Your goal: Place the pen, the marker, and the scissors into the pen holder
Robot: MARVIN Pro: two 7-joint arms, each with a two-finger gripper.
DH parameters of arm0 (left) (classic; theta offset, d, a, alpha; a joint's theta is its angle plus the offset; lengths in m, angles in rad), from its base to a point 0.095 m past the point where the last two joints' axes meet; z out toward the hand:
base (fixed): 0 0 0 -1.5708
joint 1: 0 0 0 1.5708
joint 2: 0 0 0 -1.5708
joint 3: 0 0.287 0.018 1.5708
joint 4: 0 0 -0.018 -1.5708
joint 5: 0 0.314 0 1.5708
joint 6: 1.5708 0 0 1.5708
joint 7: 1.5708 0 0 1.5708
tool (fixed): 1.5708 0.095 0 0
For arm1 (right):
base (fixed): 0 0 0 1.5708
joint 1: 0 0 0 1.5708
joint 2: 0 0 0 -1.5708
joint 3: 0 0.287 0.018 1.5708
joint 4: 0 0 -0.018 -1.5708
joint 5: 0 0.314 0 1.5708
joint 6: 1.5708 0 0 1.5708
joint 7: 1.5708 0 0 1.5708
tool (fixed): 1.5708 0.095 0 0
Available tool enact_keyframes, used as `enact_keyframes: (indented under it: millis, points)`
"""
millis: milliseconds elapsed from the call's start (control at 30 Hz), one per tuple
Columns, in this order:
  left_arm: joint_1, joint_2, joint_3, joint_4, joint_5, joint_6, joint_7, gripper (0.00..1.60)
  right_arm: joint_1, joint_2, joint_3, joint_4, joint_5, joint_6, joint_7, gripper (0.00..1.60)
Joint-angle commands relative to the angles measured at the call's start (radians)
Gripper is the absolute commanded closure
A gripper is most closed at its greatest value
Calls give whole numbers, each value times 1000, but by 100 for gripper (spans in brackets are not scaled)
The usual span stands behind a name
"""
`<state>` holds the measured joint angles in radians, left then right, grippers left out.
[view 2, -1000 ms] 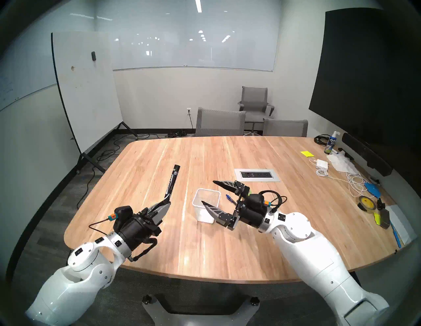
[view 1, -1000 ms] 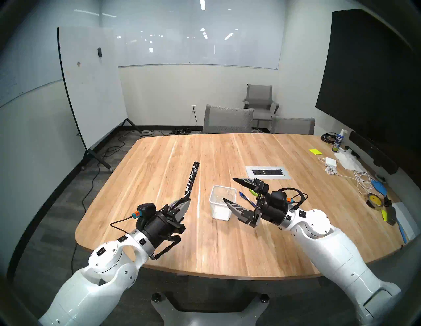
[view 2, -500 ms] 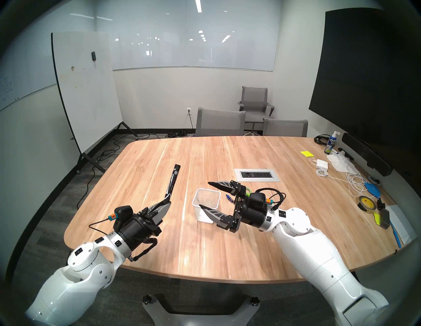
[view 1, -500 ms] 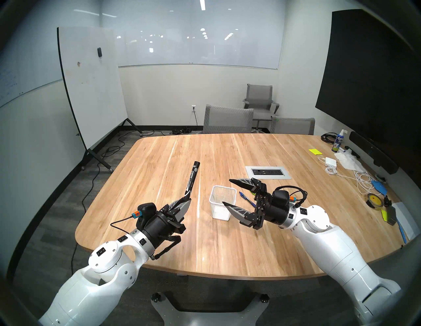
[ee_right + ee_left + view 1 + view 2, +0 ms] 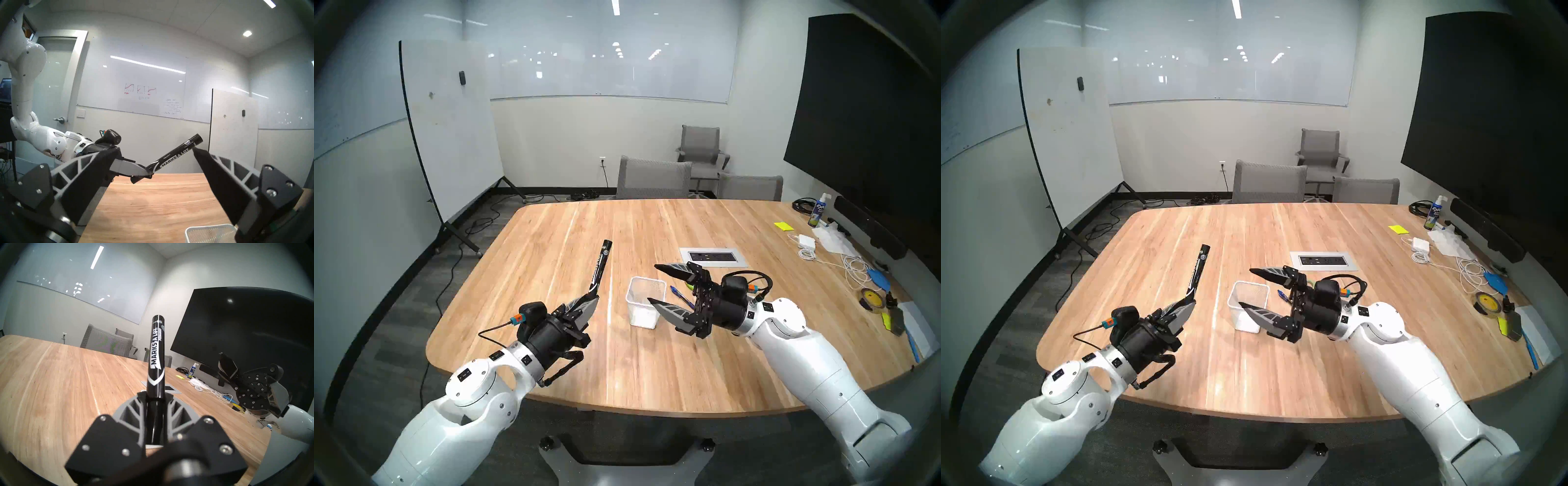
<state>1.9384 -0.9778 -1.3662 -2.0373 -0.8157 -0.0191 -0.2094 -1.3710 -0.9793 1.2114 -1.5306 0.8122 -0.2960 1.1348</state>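
Item: marker [image 5: 599,268], clamped at its lower end in our left claw [image 5: 585,303], barrel angled up above the tabletop [image 5: 653,366]. Right claw [image 5: 655,283] gaped wide, empty, beside the holder [image 5: 644,302]. Pen [image 5: 681,294] lay just right of the holder; scissors mostly hidden. We judged the marker should be tipped upright over the holder's mouth before release.

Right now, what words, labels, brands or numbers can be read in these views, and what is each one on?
"MARKS A LOT" and "PERMANENT": white lettering on the thick black cylindrical marker held in the left pincer.
"EXPO", partly legible: blue-labelled white spray bottle at the wooden table's far right.
Small print near the marker's end: too small.
Red sketches and handwriting on the wall whiteboard: too faint.
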Motion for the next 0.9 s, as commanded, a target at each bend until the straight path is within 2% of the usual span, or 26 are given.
enact_keyframes:
  millis: [0, 700, 867]
  points:
    - [-1, 1, -4, -24, -1, -1, 0, 160, 16, -9, 10, -5, 16, 0, 6, 0]
    - [-1, 0, -5, -24, -1, -1, -1, 160, 12, -20, 24, -4, 8, 8, 16, 0]
    - [-1, 0, -5, -24, -1, -1, -1, 160, 33, -35, 8, 9, -14, 19, 7, 0]
